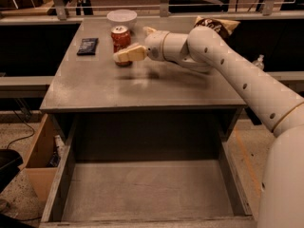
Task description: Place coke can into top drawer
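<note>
The end effector (pixel 133 44), spread open and gripping nothing, sits right at the can (pixel 120 36) near the bench's (pixel 142 87) far edge, where an off-centre finger could tip it over, well short of the open drawer (pixel 147 184).

1. The coke can (pixel 120 37) stands upright toward the back left of the cabinet top (pixel 142 87), just in front of a white bowl (pixel 121 17).
2. The gripper (pixel 131 43) reaches in from the right at can height with its fingers spread. One finger (pixel 129 54) crosses in front of the can's lower part, and the other shows behind the can's right side.
3. A dark flat packet (pixel 88 46) lies left of the can, and a chip bag (pixel 216 25) sits behind the arm.
4. The top drawer (pixel 147 189) stands pulled out below, showing a scuffed grey bottom and low side walls.
5. A cardboard box (pixel 38 170) sits on the floor just left of the drawer.
</note>
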`<state>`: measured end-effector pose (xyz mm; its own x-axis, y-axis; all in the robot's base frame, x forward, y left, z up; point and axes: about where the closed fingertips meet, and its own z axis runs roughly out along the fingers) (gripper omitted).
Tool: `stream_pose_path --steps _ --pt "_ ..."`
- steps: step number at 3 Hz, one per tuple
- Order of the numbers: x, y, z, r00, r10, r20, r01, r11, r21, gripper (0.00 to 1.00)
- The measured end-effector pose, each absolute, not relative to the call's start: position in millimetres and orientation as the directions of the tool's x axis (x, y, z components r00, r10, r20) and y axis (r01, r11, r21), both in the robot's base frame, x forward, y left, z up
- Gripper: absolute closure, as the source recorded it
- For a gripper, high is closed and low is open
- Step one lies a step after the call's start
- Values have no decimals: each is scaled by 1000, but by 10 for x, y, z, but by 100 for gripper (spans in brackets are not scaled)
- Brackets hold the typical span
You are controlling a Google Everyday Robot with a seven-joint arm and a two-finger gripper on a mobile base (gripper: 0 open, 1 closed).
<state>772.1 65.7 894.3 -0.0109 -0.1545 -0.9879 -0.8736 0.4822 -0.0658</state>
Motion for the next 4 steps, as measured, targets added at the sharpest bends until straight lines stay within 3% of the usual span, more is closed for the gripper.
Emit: stream_pose_path --steps 1,2,4 --pt "7844 772 8953 -34 -124 -992 -880 474 -29 0" --pt "7886 884 9017 -27 -87 -996 -889 457 -16 18" --pt "7876 947 9014 -28 -86 -996 -893 449 -14 64"
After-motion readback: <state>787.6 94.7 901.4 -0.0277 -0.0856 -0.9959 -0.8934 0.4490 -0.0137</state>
